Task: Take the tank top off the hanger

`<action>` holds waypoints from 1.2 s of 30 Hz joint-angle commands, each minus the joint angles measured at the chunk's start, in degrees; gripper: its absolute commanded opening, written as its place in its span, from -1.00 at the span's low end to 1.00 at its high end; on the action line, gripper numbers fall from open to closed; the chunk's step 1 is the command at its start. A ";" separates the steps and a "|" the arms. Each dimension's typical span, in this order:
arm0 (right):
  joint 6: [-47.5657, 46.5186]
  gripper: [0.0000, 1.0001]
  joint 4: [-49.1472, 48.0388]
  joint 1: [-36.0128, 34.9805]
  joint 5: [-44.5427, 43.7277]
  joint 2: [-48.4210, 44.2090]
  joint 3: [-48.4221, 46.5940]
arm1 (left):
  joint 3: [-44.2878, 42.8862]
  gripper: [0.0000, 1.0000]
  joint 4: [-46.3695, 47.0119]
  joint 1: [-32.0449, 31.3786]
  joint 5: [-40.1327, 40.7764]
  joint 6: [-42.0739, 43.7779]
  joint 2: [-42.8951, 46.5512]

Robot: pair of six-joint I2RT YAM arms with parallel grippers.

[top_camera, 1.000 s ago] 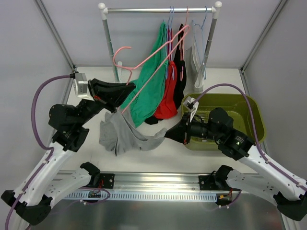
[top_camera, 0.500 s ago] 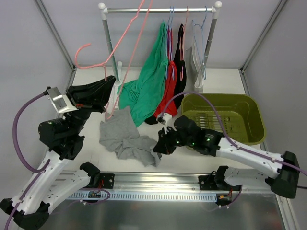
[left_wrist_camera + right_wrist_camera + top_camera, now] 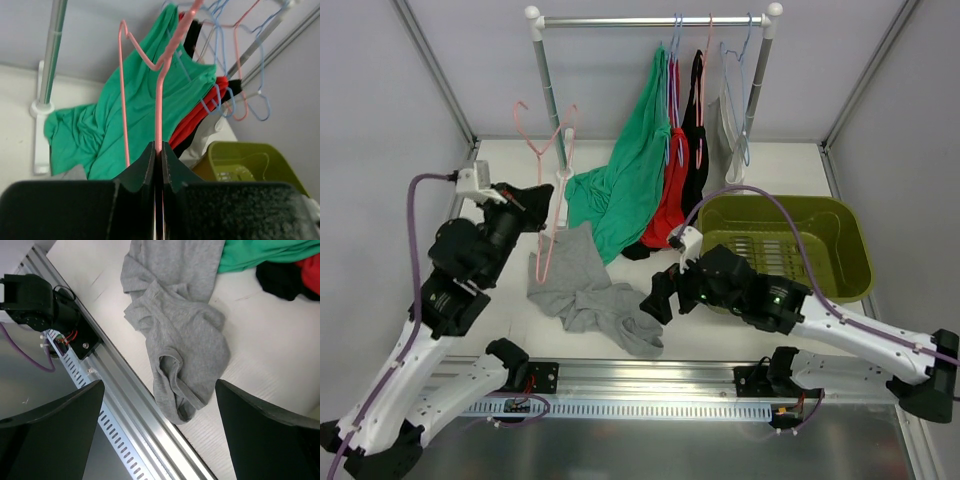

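Lying crumpled on the worktop [image 3: 790,165], the tank top [image 3: 582,290] is resting free of the hanger [image 3: 157,115], which is sitting lower than half a second ago. The left end effector [image 3: 159,150] is still pinching that hanger; the right end effector [image 3: 658,293], newly spread wide, is hovering empty beside the cloth. One bin [image 3: 840,235], one tank top and one held hanger are showing.

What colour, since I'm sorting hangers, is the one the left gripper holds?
Pink hanger, pinched in the left gripper; clearest in the left wrist view.
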State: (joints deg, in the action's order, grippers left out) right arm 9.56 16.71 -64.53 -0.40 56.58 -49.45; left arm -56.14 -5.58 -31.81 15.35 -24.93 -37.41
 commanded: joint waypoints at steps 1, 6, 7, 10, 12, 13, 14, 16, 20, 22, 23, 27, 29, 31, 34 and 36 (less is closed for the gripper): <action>-1.65 0.99 2.80 -0.15 -6.18 -4.27 -0.03 | -8.42 -1.00 -6.36 0.00 0.30 -3.46 -9.85; -1.56 0.99 4.38 -0.07 -7.24 -9.29 1.81 | -21.09 -1.00 -8.39 0.26 4.41 0.92 -25.57; -1.65 0.99 4.73 -0.07 -7.24 -9.73 2.08 | -25.99 -1.00 -8.56 0.70 4.51 2.15 -27.78; -1.83 0.99 5.96 -0.07 -7.59 -11.13 2.52 | -34.52 -1.00 -9.71 5.24 -0.03 2.87 -34.65; -1.74 0.99 6.23 -0.07 -7.59 -11.84 2.78 | -37.71 -1.00 -9.97 7.46 -2.42 2.69 -38.51; -1.83 0.99 6.23 -0.07 -7.51 -12.01 3.13 | -40.42 -1.00 -9.89 8.77 -4.35 2.95 -39.66; -1.83 0.99 6.32 -0.07 -7.33 -12.19 3.31 | -41.84 -1.00 -9.80 9.22 -5.15 3.83 -41.59; -1.83 0.99 6.32 -0.07 -7.24 -12.19 3.66 | -45.79 -1.00 -9.80 9.58 -6.30 5.06 -43.53; -2.00 0.99 6.23 -0.07 -7.07 -11.23 3.57 | -53.36 -1.00 -9.97 13.69 -13.65 4.54 -51.24; -1.65 0.99 6.32 -0.15 -6.63 -10.79 3.48 | -58.09 -1.00 -10.06 14.84 -15.26 4.54 -54.07; -1.57 0.99 6.23 -0.07 -6.45 -10.44 3.40 | -59.51 -1.00 -9.89 15.28 -17.09 4.19 -55.39; -1.21 0.99 6.14 -0.07 -6.01 -10.61 3.66 | -65.32 -1.00 -10.15 17.39 -20.36 2.70 -61.73; -1.21 0.99 6.14 -0.15 -6.10 -10.96 3.92 | -65.33 -1.00 -10.15 17.75 -20.02 1.81 -63.14; -1.12 0.99 6.05 -0.15 -6.36 -11.14 4.10 | -64.37 -1.00 -10.32 17.93 -18.53 2.16 -63.84; -1.04 0.99 5.97 -0.07 -6.28 -11.14 4.19 | -61.21 -1.00 -10.15 18.10 -16.94 2.08 -64.28; -0.77 0.99 5.44 -0.15 -6.10 -10.88 4.10 | -59.88 -1.00 -10.06 18.01 -16.41 2.34 -64.54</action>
State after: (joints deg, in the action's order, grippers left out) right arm 8.38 23.86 -64.53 -6.20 46.13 -45.30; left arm -116.92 -17.50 -14.15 -1.48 -22.06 -102.74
